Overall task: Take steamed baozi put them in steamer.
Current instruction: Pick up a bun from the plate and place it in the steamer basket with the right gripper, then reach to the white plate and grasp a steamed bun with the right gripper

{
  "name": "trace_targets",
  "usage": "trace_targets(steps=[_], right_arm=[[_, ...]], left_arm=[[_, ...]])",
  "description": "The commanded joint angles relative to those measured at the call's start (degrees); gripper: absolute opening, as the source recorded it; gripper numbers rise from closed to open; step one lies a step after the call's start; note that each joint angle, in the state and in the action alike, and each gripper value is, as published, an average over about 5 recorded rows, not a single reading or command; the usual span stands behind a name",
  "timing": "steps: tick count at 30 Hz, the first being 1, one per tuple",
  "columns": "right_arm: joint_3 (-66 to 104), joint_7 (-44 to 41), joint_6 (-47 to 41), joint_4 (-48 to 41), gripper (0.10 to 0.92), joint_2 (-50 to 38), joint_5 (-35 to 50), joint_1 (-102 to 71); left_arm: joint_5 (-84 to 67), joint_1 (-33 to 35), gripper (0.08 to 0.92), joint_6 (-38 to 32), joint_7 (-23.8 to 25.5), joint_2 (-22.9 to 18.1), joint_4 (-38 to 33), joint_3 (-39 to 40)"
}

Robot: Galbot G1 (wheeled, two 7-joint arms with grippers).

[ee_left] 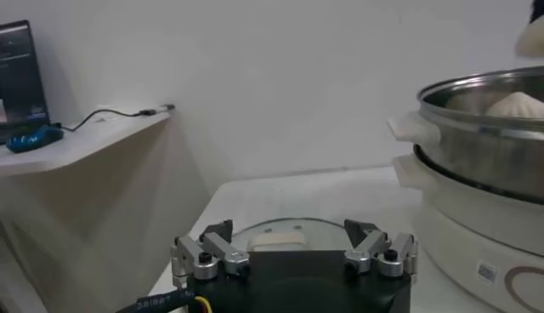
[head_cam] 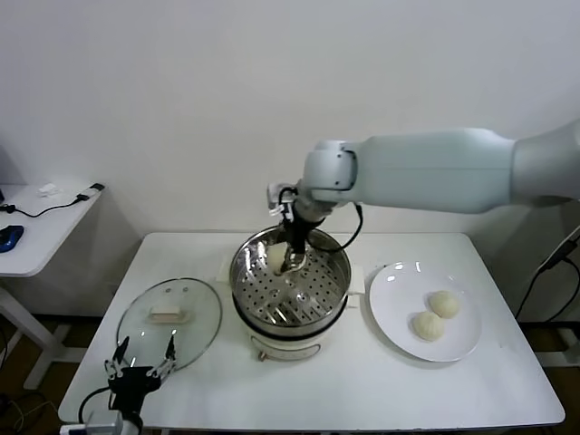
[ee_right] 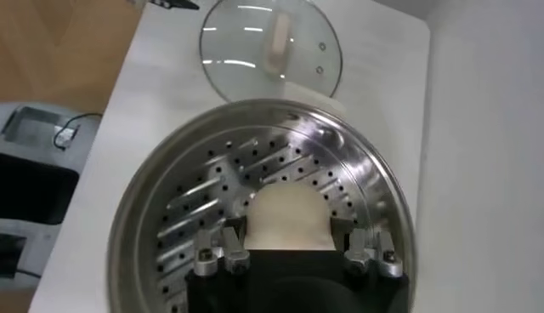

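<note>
Our right gripper [ee_right: 289,255] pinches one steamed baozi [ee_right: 287,217] between its fingers, directly above the perforated floor of the steamer [head_cam: 333,267], so we judge the release goes straight down. Two baozi wait on the plate [head_cam: 395,322], nearer this arm. Our left gripper [head_cam: 140,362] rests spread beside the glass lid [head_cam: 204,313].

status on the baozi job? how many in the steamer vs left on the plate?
One visibly resting in the steamer. In hand: right gripper holds one baozi above the basket. Left: two baozi on the plate. Left gripper idles open near the glass lid.
</note>
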Motion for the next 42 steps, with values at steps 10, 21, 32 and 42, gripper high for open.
trace_targets(steps=[10,21,32,42], right_arm=[[0.95,6.90,-3.44,-10.50,0.653,9.65,-0.07,-10.94],[0.88,7.69,-3.75,-10.02,0.692,9.17,-1.23,-11.87],[2.89,-2.72,5.42,-8.24,0.822,3.14,-4.30,-3.40],[-3.75,-19.32,17.06,-2.77,0.823,-18.72,-12.76,8.05]], left_arm=[[0.19,-0.92,0.823,-0.01,0.01,-0.12,0.93,0.00],[0.19,-1.46,0.823,-0.06,0.04,0.01,1.70,0.06],[0.54,-1.45,0.823,0.11,0.19,0.09,1.29,0.10],[0.92,-1.35,0.823,0.35,0.32,0.03,1.05,0.09]])
